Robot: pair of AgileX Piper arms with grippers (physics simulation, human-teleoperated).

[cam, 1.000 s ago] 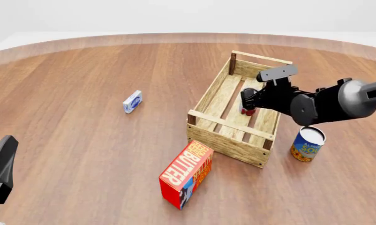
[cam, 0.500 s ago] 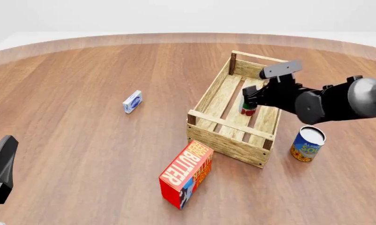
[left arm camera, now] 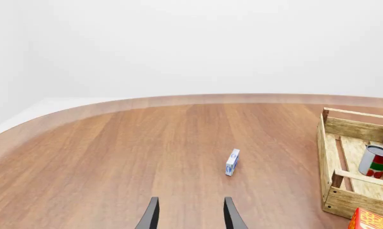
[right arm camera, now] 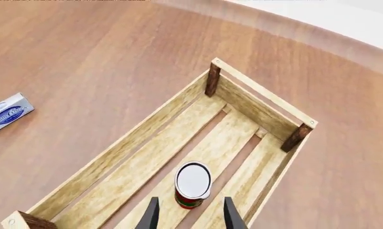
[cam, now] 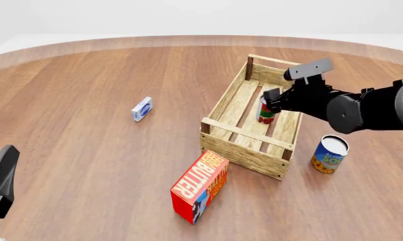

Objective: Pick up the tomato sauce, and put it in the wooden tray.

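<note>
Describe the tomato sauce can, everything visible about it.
The tomato sauce is a small cylindrical can with a silver top and a white label bearing red tomatoes and a green band. It stands upright on the slatted bottom inside the wooden tray. The right gripper is open just above it, fingers apart and not touching.
</note>
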